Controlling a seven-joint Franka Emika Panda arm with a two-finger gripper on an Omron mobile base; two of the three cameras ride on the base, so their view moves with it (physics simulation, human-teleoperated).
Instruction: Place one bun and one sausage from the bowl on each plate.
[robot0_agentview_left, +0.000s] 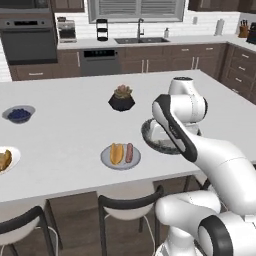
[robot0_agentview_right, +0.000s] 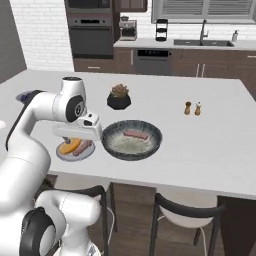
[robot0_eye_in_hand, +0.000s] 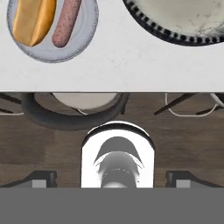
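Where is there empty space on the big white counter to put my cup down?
The widest bare patch lies between the blueberry bowl, the succulent pot and the grey plate. There is more right of the big bowl, past the salt and pepper shakers. It is crowded where the grey plate and the big bowl sit close together.

I count two plates: a grey one (robot0_agentview_left: 120, 157) just by my gripper and a white one (robot0_agentview_left: 11, 161) far off to its left. Two buns (robot0_agentview_left: 116, 153), one per plate. Two sausages: one (robot0_agentview_left: 129, 152) on the grey plate, one (robot0_agentview_right: 135, 134) in the single large bowl (robot0_agentview_right: 131, 140). Two shakers (robot0_agentview_right: 192, 108) beyond.
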